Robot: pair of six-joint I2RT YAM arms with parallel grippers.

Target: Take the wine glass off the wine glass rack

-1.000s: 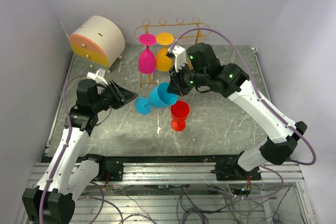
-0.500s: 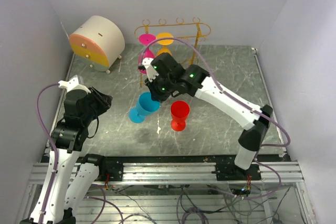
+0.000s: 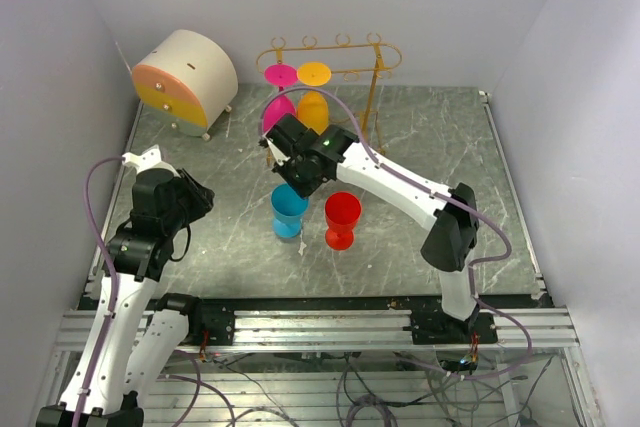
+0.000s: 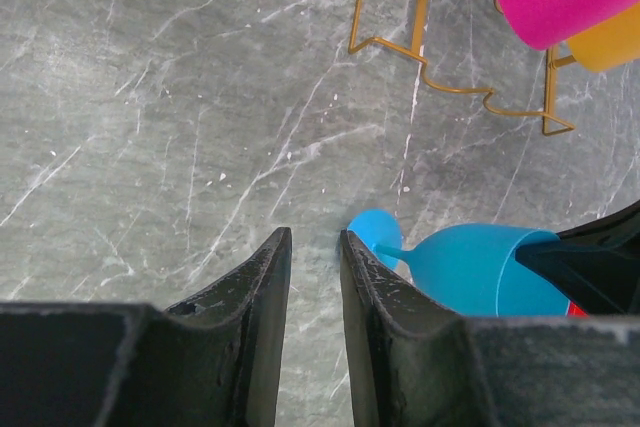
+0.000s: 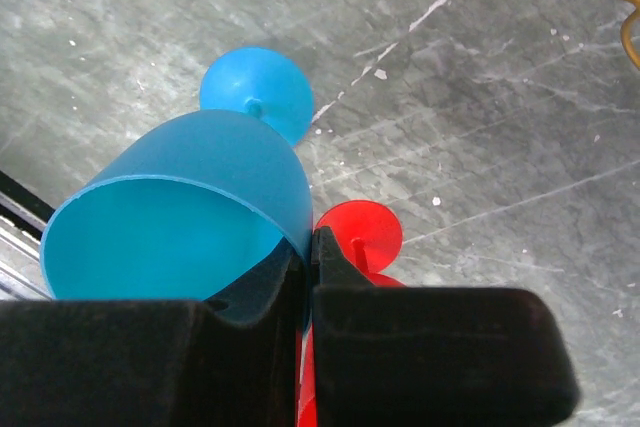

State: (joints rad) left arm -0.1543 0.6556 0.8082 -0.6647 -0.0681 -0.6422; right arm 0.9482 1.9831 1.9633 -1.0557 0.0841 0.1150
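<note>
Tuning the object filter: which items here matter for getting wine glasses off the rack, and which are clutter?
Job:
wine glass rack
blue wine glass, rim pinched by the right hand
pink wine glass and orange wine glass, hanging on it

Lying about:
red wine glass, standing upright
cream drawer box

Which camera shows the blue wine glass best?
Right wrist: the blue wine glass fills much of its left half, rim pinched in the right pincer. Top external shows it small, from above; left wrist shows nearly all of it, from the side.
</note>
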